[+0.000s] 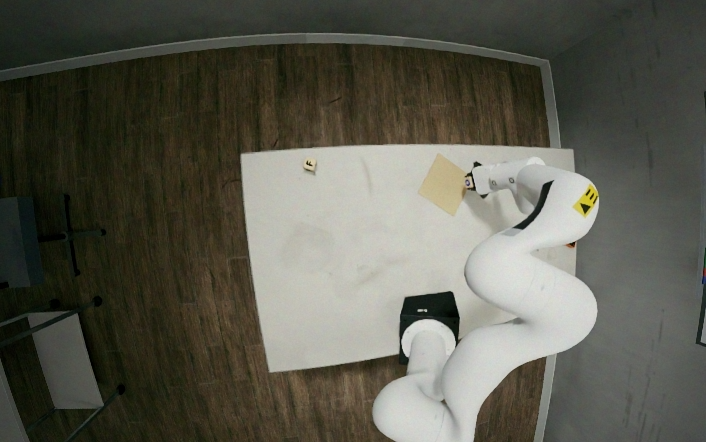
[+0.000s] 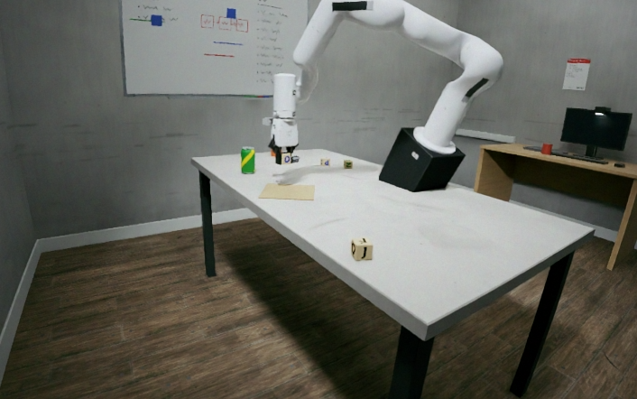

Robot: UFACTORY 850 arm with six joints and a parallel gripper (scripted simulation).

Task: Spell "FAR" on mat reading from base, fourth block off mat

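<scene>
Gripper [image 2: 284,157] pointing straight down, closed partway on a small block [image 2: 286,158] with a blue letter on its side, held clear above the white desk [image 2: 422,220]. Seen from above, gripper [image 1: 468,182] at the edge of the tan mat [image 1: 443,183], block [image 1: 467,182] between the fingers. Mat [image 2: 287,190] below and just in front of the gripper in the exterior view, flat on the desk, nothing on it. Green and yellow can [image 2: 247,160] upright beside the gripper, near the desk's corner. Two more small blocks [image 2: 325,162] [image 2: 347,163] on the desk behind the gripper, off the mat, letters too small to read. Fourth block [image 2: 361,248] well apart from the gripper, near the desk's front edge; from above its top face [image 1: 310,164] shows an F. Black base [image 2: 420,160] of the arm tilted on the desk, farther along.
</scene>
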